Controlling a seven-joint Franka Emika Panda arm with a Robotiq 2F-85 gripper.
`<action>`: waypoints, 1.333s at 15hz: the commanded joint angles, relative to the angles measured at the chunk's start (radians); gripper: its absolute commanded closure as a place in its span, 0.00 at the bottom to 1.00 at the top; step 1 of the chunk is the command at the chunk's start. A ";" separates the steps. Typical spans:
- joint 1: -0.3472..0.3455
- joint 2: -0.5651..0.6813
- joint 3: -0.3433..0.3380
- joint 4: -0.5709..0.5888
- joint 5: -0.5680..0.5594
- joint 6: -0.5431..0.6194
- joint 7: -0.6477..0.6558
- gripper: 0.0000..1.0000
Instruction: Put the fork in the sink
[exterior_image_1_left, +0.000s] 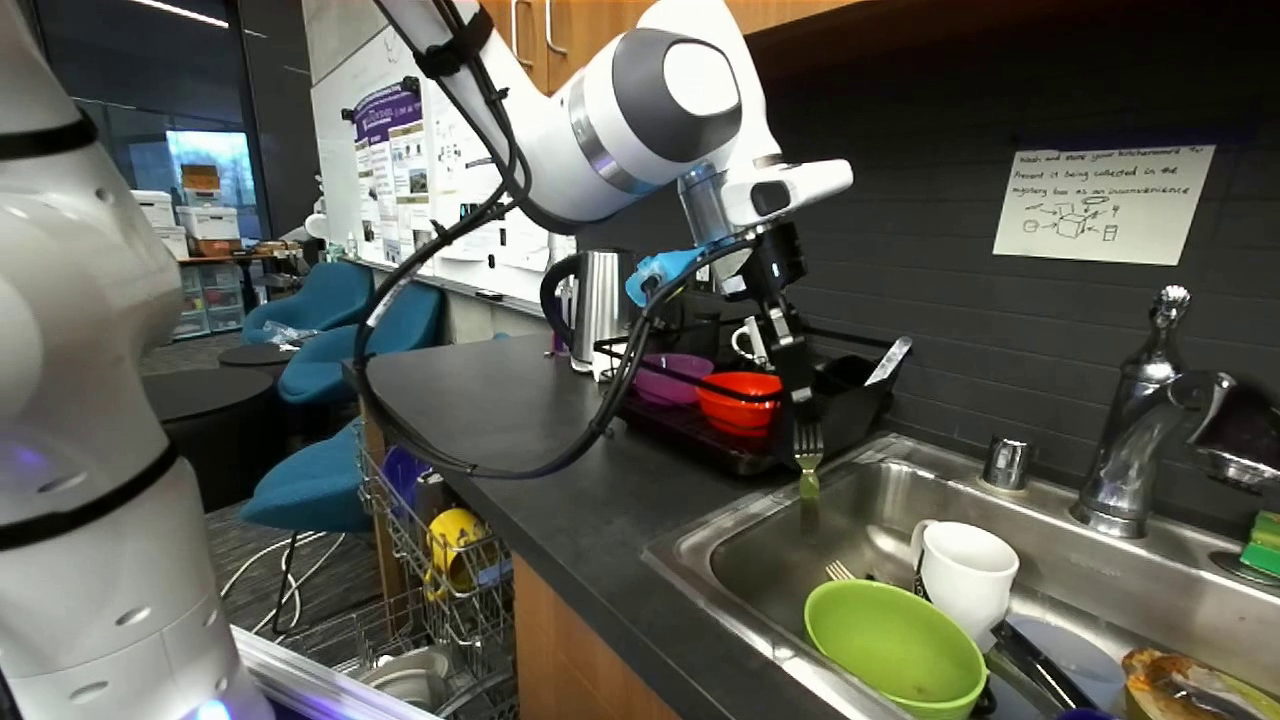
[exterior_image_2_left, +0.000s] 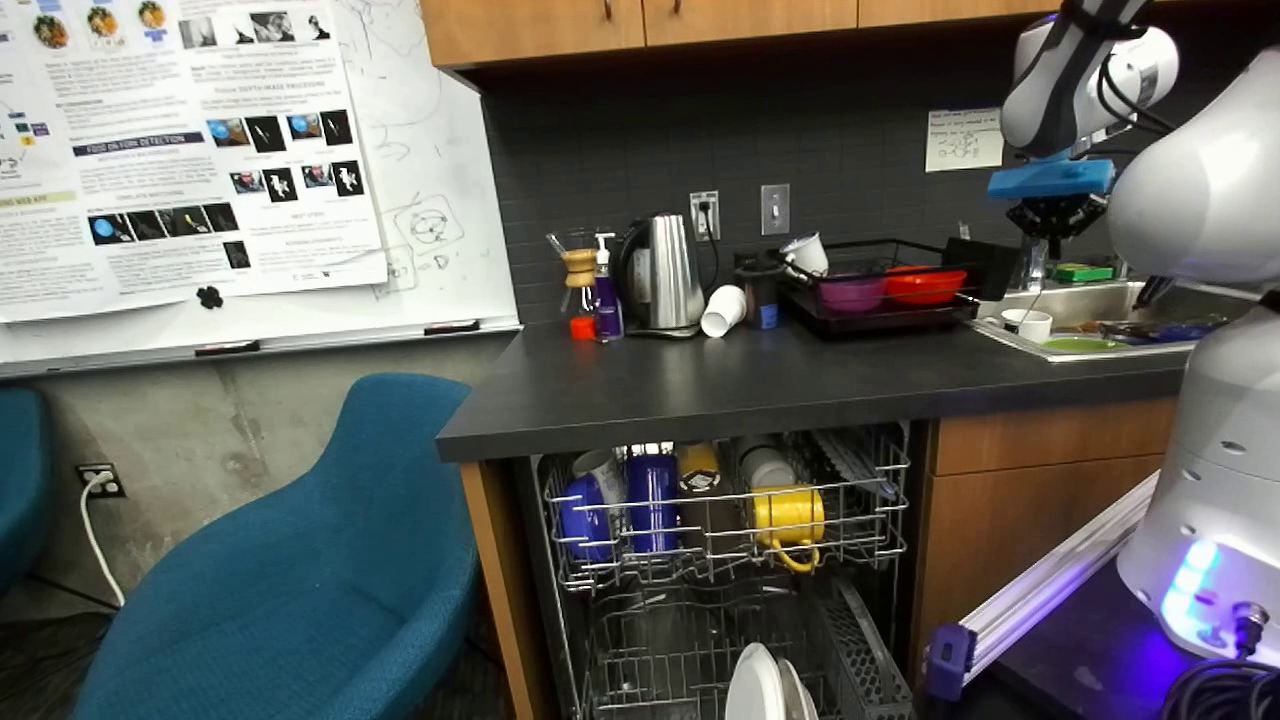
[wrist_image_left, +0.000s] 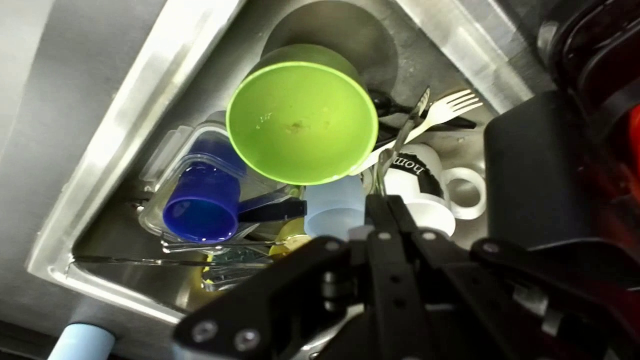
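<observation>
A metal fork (exterior_image_1_left: 808, 458) hangs from my gripper (exterior_image_1_left: 800, 394), tines up near the fingertips and handle pointing down. My gripper is shut on the tine end. In the wrist view the fork (wrist_image_left: 400, 141) reaches away from the closed fingertips (wrist_image_left: 384, 198). The fork hangs over the near-rack corner of the steel sink (exterior_image_1_left: 705, 548), above its basin. The sink also shows in the wrist view (wrist_image_left: 112, 125). In an exterior view my gripper (exterior_image_2_left: 1055, 238) is small and the fork is hard to make out.
The sink holds a green bowl (wrist_image_left: 302, 125), a white mug (wrist_image_left: 420, 172), a white plastic fork (wrist_image_left: 442, 112), a blue cup (wrist_image_left: 202, 200) and other dishes. A dish rack with a red bowl (exterior_image_1_left: 740, 402) and a black utensil holder (exterior_image_1_left: 850, 415) stands beside the sink. The faucet (exterior_image_1_left: 1130, 450) rises behind.
</observation>
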 joint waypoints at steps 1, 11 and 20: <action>0.066 0.008 -0.010 -0.013 -0.019 0.010 0.019 1.00; 0.146 0.040 -0.050 -0.023 -0.142 0.001 0.061 1.00; 0.191 0.029 -0.113 -0.030 -0.115 0.007 0.032 0.35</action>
